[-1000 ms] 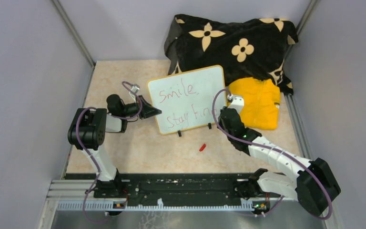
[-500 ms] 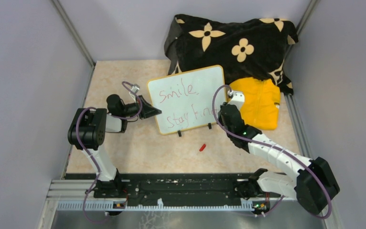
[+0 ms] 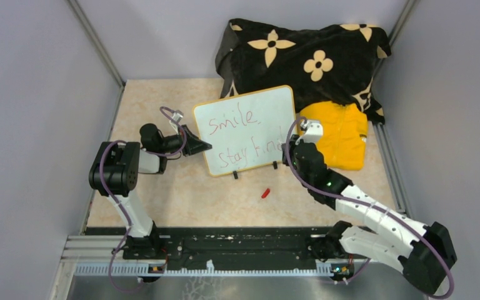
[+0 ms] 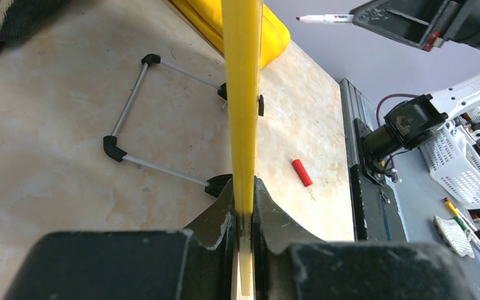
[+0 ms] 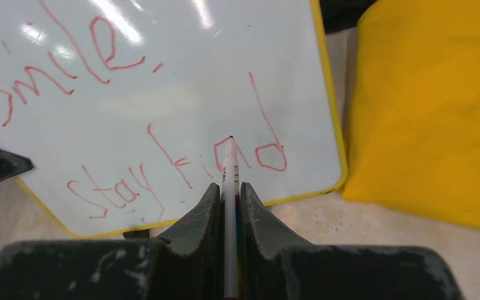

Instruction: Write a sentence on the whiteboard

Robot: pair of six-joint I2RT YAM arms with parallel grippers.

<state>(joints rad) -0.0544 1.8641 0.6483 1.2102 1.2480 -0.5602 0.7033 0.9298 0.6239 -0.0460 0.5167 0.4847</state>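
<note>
The whiteboard stands tilted at mid-table on its black feet. The sentence is red: "smile" above "stay kin" and a last looped letter with a tall stroke. My left gripper is shut on the board's left frame edge, seen edge-on in the left wrist view. My right gripper is shut on the slim red-and-white marker at the board's lower right. The marker's tip lies over the last word. I cannot tell whether it touches.
A red marker cap lies on the table in front of the board. A yellow cloth lies right of the board, and a black flowered blanket behind it. Grey walls close in both sides. The board's wire stand sits behind it.
My right gripper with the marker has risen, and its arm has swung right. The last word has gained its end letter. The left arm is still.
</note>
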